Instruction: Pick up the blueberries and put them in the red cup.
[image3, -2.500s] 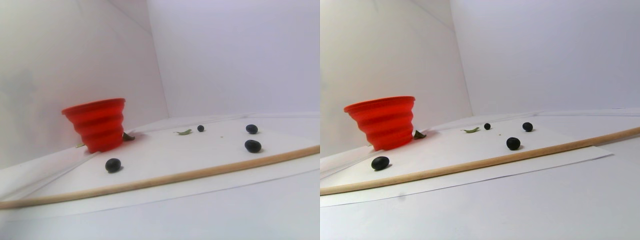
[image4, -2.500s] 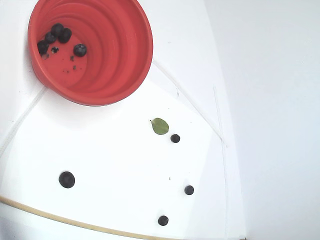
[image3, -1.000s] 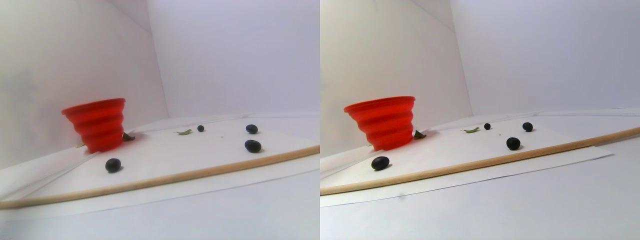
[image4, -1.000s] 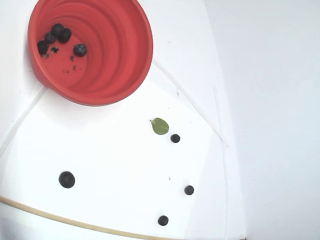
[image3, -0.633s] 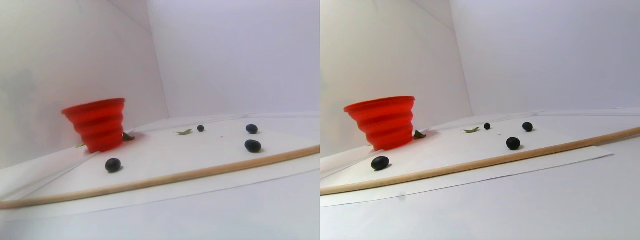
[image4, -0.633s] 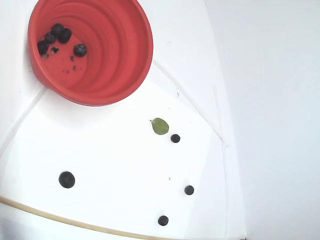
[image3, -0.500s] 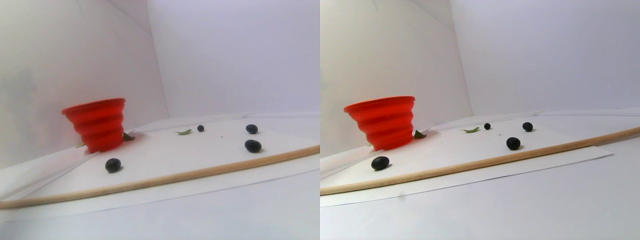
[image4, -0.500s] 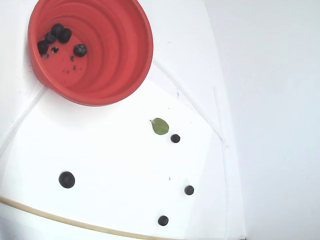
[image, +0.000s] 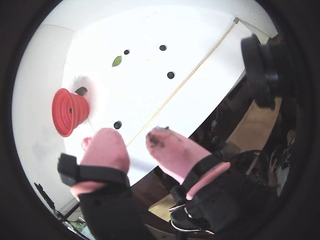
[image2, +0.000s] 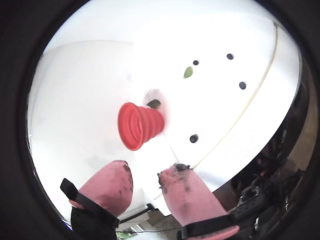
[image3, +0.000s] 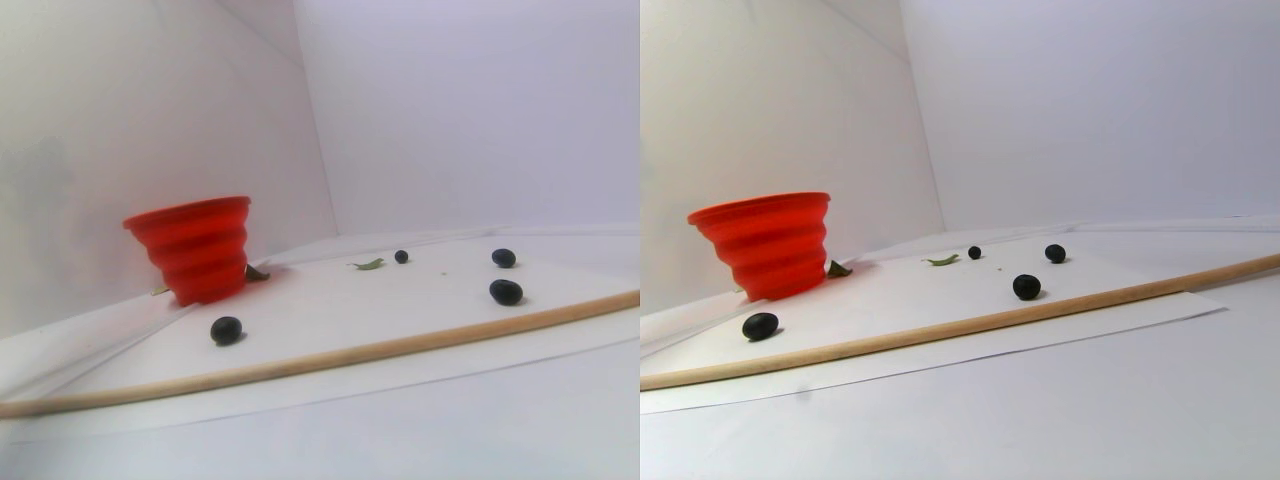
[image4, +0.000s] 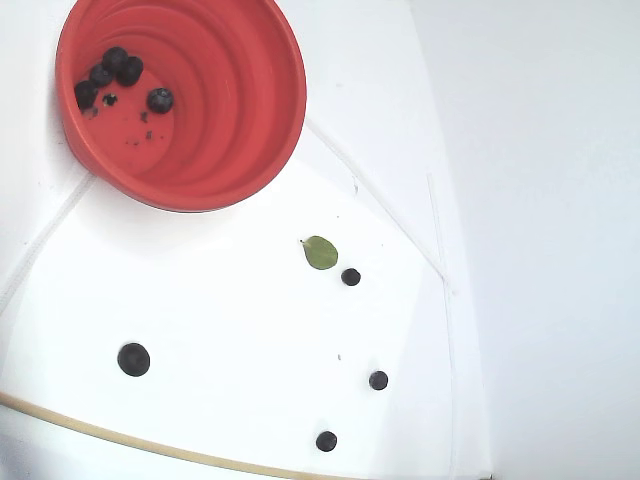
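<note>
The blueberries (image4: 134, 359) are lying partly sorted: about five are sitting inside the red cup (image4: 262, 150), while four are waiting on the white sheet (image4: 230, 320), well beyond the fingers (image: 107, 150). The gripper (image: 135, 142) is hovering high above, fingers apart and holding nothing.

The cup (image4: 250, 120) looks like matt orange-red plastic with smooth stepped ridges. The berries (image4: 134, 359) have a dull, dark skin. The rod (image3: 400, 345) is pale, bare wood, and the sheet (image4: 250, 330) under it is smooth white matt paper. The gripper (image: 136, 141) has soft-looking pink fingertips (image: 172, 150), smudged dark, held by black straps.
</note>
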